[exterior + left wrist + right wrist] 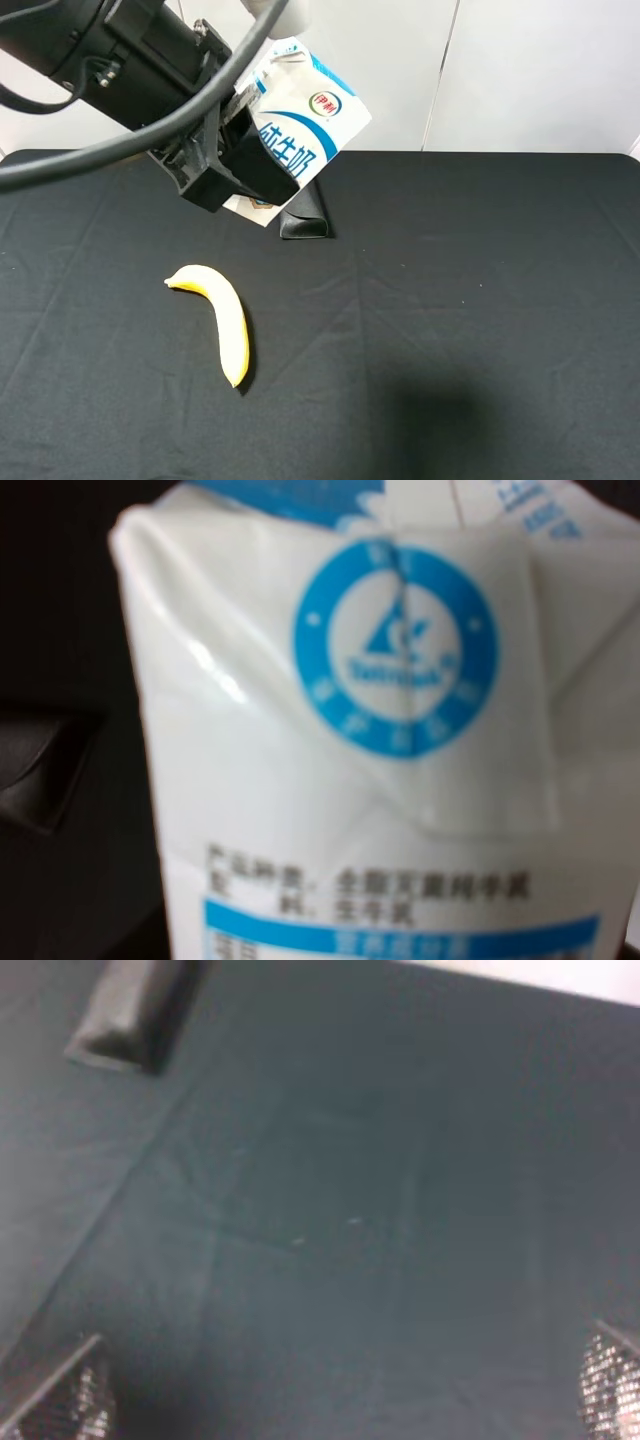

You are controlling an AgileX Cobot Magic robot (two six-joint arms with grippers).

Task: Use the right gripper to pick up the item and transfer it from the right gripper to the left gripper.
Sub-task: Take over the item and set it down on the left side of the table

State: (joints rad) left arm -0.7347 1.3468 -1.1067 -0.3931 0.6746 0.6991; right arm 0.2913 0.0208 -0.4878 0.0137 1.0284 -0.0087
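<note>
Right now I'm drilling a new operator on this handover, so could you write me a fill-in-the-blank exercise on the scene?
1. The left gripper is shut on the ____, holding it above the table.
2. The right gripper is ____, with nothing between its fingertips.
3. The yellow ____ lies on the table, nearer the camera than the black glasses case.
Missing words: milk carton; open; banana.

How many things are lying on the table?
2: the banana at front left; the black case farther back, partly behind the held carton. The arm may hide more.
</note>
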